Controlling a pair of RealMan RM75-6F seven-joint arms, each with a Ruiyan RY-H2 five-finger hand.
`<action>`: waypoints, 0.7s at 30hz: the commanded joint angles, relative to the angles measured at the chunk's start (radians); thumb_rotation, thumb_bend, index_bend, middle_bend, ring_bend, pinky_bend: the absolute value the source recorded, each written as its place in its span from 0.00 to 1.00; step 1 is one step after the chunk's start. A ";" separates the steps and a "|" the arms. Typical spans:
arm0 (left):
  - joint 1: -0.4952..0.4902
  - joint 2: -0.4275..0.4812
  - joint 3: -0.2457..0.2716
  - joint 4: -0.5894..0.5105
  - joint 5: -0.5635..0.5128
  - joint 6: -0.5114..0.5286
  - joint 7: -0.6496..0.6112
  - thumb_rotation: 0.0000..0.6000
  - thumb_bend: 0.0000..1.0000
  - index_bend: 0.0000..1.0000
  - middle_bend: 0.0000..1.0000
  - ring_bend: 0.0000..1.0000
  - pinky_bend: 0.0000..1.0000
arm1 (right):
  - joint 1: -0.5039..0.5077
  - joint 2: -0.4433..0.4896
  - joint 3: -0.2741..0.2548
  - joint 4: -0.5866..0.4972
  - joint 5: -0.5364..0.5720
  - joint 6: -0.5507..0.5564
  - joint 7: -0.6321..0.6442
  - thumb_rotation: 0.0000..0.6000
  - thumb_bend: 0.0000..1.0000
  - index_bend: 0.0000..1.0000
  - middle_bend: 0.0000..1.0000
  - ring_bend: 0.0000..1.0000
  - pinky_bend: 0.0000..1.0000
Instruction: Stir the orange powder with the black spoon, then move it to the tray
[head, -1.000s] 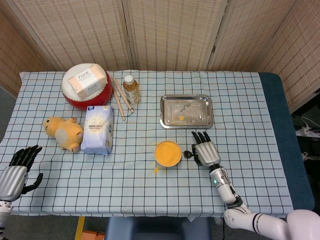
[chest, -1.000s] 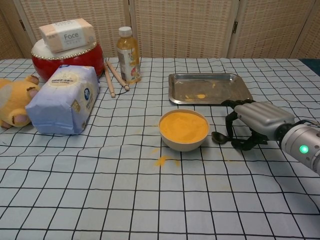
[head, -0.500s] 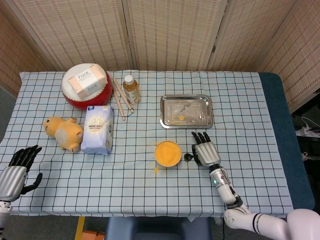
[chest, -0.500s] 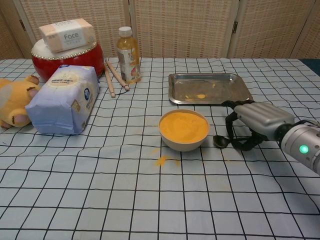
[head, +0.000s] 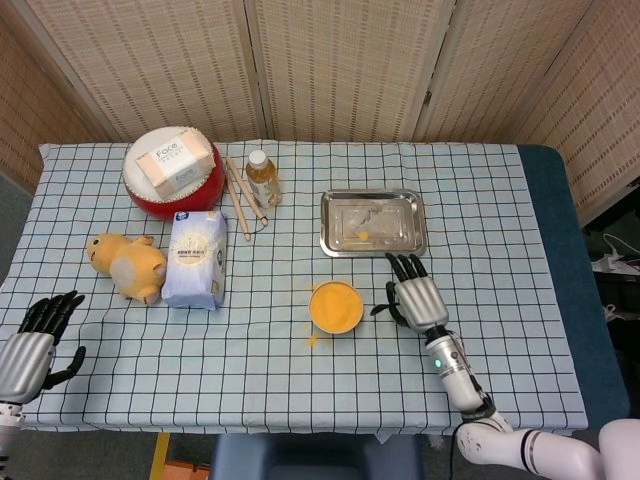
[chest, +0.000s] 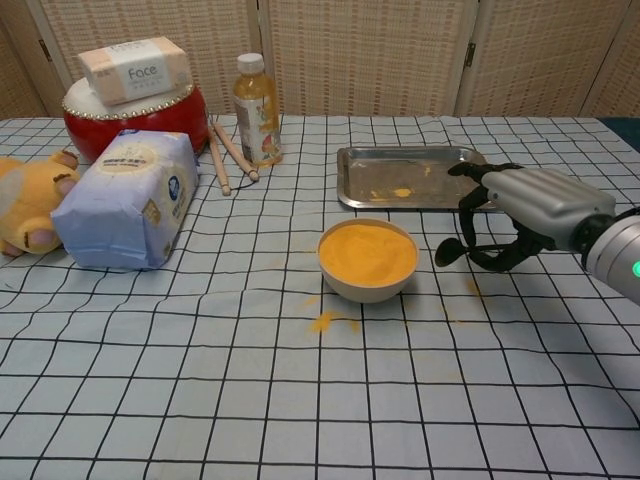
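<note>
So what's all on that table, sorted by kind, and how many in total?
Containers: 3 – bowl of orange powder, tray, bottle
Packages: 2 – tissue box, white bag
Drum things: 3 – red drum, drumsticks (2)
Toys: 1 – plush toy
Utensils: 1 – black spoon, in the right hand
Total: 10

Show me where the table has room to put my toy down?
The front of the checked table is bare below the bowl and flour bag. The strip right of the tray is free too. It's crowded at the back left: drum, bottle, plush toy.
</note>
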 joint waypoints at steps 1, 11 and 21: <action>-0.002 0.000 0.001 -0.001 0.001 -0.003 0.000 1.00 0.47 0.00 0.00 0.00 0.03 | 0.003 0.047 0.023 -0.082 -0.004 0.024 -0.012 1.00 0.33 0.60 0.00 0.00 0.01; -0.001 0.011 0.001 0.000 0.007 0.005 -0.031 1.00 0.47 0.00 0.00 0.00 0.03 | 0.126 -0.052 0.093 -0.051 0.118 -0.045 -0.144 1.00 0.33 0.60 0.00 0.00 0.01; 0.000 0.023 0.005 0.011 0.013 0.009 -0.076 1.00 0.47 0.00 0.00 0.00 0.03 | 0.214 -0.176 0.096 0.046 0.194 -0.067 -0.237 1.00 0.33 0.56 0.00 0.00 0.01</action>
